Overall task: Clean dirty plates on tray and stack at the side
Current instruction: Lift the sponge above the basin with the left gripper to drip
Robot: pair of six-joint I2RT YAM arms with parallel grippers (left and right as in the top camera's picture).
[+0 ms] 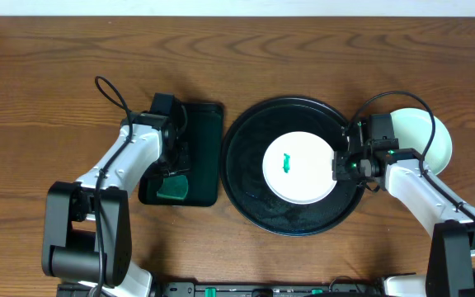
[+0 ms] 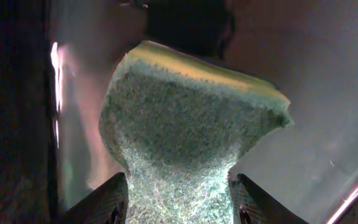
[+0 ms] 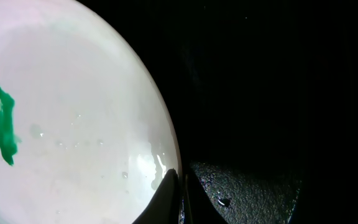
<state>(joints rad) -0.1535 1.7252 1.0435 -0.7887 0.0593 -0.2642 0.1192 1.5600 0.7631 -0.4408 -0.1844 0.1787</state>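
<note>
Lying flat in the round tray (image 1: 246, 198), a white plate (image 1: 308, 186) is showing a green smear (image 1: 287, 162) — right end effector (image 3: 181, 196) is pinching its rim. Left end effector (image 2: 179, 202) is open around a sponge (image 2: 191, 118) over the small tray (image 1: 209, 132).

No readable text is showing in any of the three views: no lettering, label, brand, number or sign can be made out.
</note>
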